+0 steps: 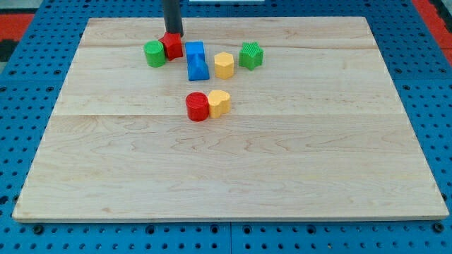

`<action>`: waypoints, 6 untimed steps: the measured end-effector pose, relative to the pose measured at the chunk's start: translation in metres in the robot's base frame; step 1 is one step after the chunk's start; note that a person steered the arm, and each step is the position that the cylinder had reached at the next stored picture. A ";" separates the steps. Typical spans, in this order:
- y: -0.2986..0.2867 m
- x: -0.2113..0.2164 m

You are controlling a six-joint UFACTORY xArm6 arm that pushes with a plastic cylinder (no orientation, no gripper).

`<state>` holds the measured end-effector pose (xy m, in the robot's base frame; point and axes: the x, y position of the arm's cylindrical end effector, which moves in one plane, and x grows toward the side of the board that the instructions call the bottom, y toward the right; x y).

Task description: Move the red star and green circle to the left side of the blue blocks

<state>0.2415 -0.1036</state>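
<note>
- The rod comes down from the view's top, and my tip [173, 34] sits right at the top edge of the red star [171, 46], seemingly touching it.
- There is no claw on this arm, so nothing is grasped or released; it only pushes.
- The red star rests touching the green circle [155, 53], both on the view's left of the 2 blue blocks [196, 60], which stand together.
- On the tabletop [233, 169] a yellow block [224, 65] and a green star [250, 55] lie to the blue blocks' right; a red cylinder [197, 106] and another yellow block [219, 103] sit lower.
- I judge the task nearly finished; next calls for little beyond a slight nudge left, or backing off.
</note>
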 end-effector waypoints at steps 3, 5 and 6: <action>-0.042 -0.007; -0.095 0.067; -0.066 0.090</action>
<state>0.3310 -0.1691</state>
